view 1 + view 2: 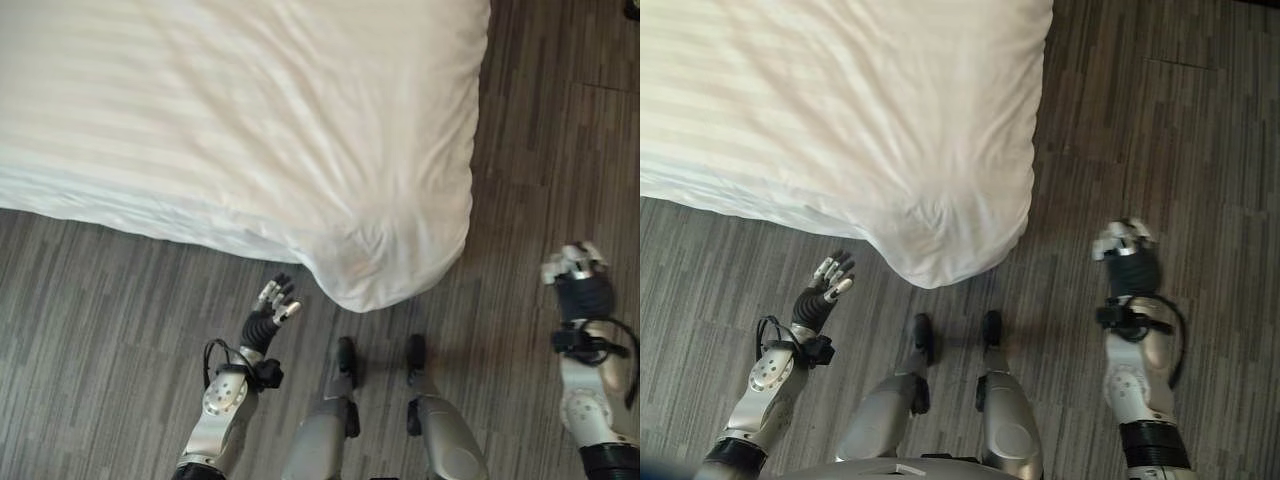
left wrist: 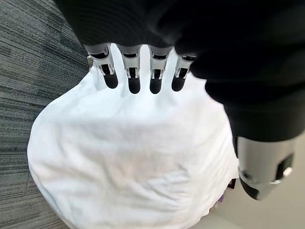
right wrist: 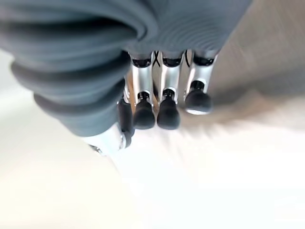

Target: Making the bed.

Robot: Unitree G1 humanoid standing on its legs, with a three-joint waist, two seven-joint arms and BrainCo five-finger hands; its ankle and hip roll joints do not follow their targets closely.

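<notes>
**Cloth, planks, and metal fingers**

The white duvet (image 1: 250, 120) is soft matt cloth with a faint woven stripe, smooth on top and creased at its hanging corner. Around the duvet, the floor (image 1: 100, 300) looks like grey wood-grain planks with a streaked, matt finish. Below the duvet's corner, the left hand (image 1: 275, 303) shows silver metallic fingers with dark matt tips and a ribbed black cover, as does the right hand (image 1: 1125, 250).
</notes>
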